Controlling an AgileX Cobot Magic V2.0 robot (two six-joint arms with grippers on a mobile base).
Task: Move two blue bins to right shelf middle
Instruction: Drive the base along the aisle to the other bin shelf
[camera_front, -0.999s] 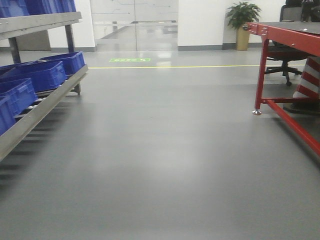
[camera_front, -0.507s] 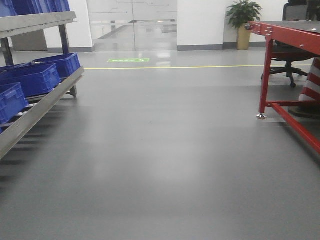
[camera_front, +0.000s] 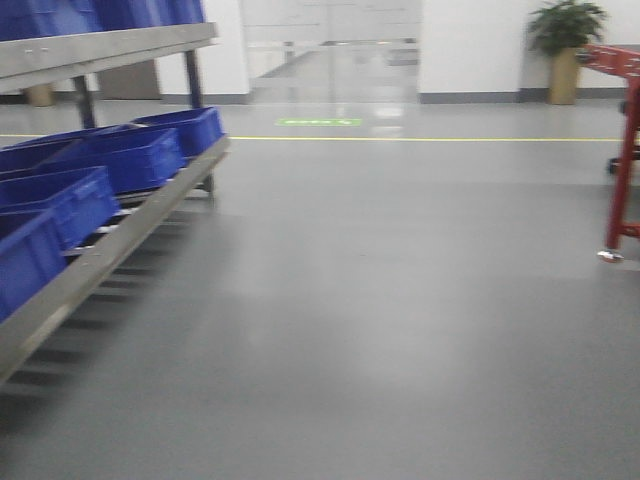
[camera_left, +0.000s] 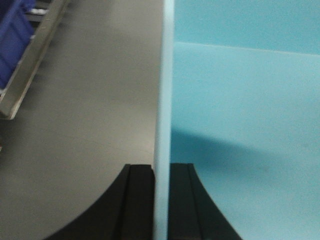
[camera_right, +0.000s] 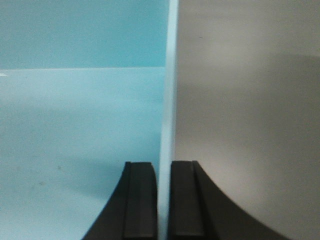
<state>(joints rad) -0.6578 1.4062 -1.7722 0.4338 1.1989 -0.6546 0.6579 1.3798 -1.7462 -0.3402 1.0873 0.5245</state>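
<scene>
Between the two arms, a pale blue bin (camera_left: 240, 125) is held up over a grey floor (camera_front: 380, 300). The left gripper (camera_left: 161, 172) is closed down to the thickness of the bin's left wall, with one black finger pressed on the outside and one on the inside. The right gripper (camera_right: 164, 172) is clamped the same way on the opposite wall. This hold on two facing walls is judged to be chosen so that the tub is kept level and cannot swing while it is carried.

Only smooth inner walls and the rim edge are shown, so it cannot be told whether a second bin is nested with this one.

In the blurred front view, a metal rack (camera_front: 110, 250) with a steel front rail is seen at the left. Its low sloped tier is filled with dark blue bins (camera_front: 140, 155), and a red table leg (camera_front: 625, 170) is seen at the far right. The pale bin itself is not shown in that view. The middle tier meant for the bins cannot be picked out with certainty. The step in hand is judged to be transport, with placing not yet done.
</scene>
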